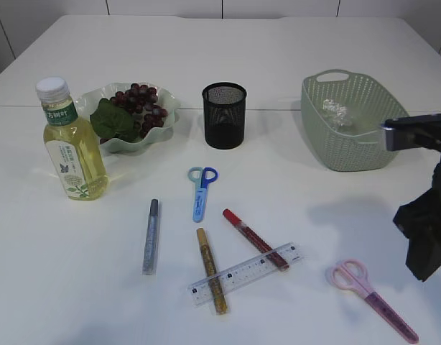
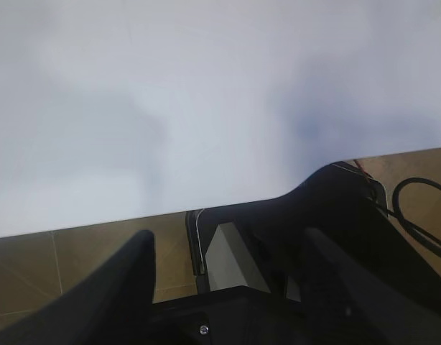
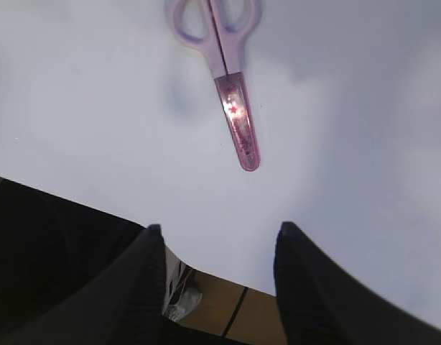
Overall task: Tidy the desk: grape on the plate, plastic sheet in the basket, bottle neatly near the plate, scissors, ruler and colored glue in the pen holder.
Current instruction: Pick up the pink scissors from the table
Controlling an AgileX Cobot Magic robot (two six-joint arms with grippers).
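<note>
Bright, even light falls from above on the white counter (image 1: pixel 77 302), leaving only short, soft shadows, such as the faint grey patch left of the dark right arm. A small pink glare spot burns on the translucent pink plastic scissors (image 3: pixel 235 108) in the right wrist view. Both wrist views show their near dark fingers (image 2: pixel 120 287) blurred and out of focus, while the exterior view is sharp.
</note>
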